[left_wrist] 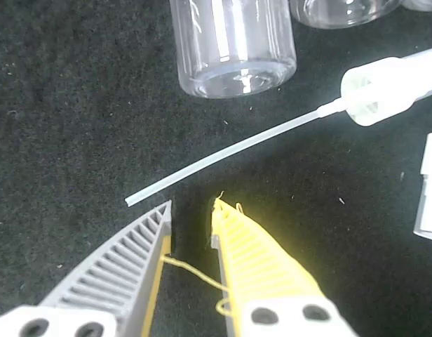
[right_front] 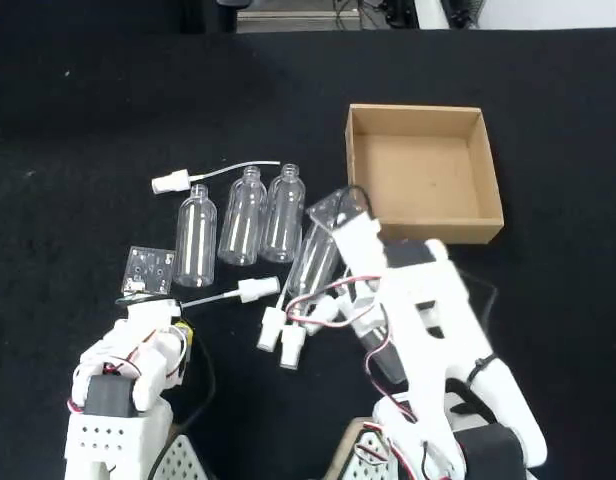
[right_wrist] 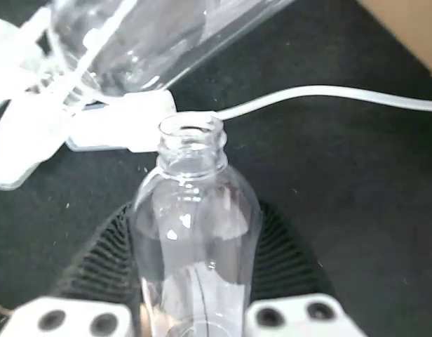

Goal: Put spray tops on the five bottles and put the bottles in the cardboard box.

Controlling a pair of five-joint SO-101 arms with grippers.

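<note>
Though capless, clear threaded-neck bottle (right_wrist: 195, 232) between right jaws

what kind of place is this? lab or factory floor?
Likely a lab or hobby bench, not a factory: black cloth-covered table, white left arm and right arm with exposed wiring, loose cables behind the table.

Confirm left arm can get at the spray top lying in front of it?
Probably yes. The left gripper hangs open just short of the free end of the spray top's tube, and nothing lies between them.
</note>
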